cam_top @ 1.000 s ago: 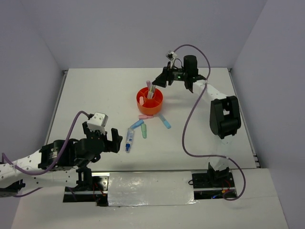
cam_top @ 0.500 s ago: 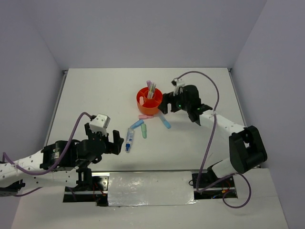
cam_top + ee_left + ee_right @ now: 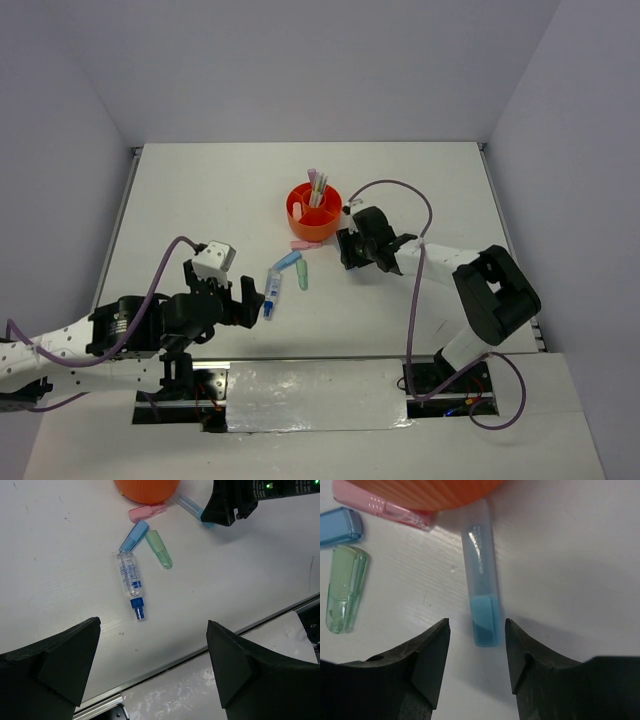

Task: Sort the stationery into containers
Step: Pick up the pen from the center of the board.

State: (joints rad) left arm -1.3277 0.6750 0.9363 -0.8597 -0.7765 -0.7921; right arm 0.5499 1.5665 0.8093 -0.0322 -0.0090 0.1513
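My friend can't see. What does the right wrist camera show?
The right gripper, jaws open, straddles a pale highlighter on the table. The orange organizer sits just beyond; a pink highlighter, a blue highlighter and a green highlighter lie left.

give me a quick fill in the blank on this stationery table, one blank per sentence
1. The right gripper straddles, without gripping, a highlighter coloured pale ____.
2. The pink highlighter lies beside the round organizer, whose colour is ____.
3. The left gripper has its jaws wide ____.
4. The white-blue tube has a cap coloured ____.
Missing words: blue; orange; open; blue.
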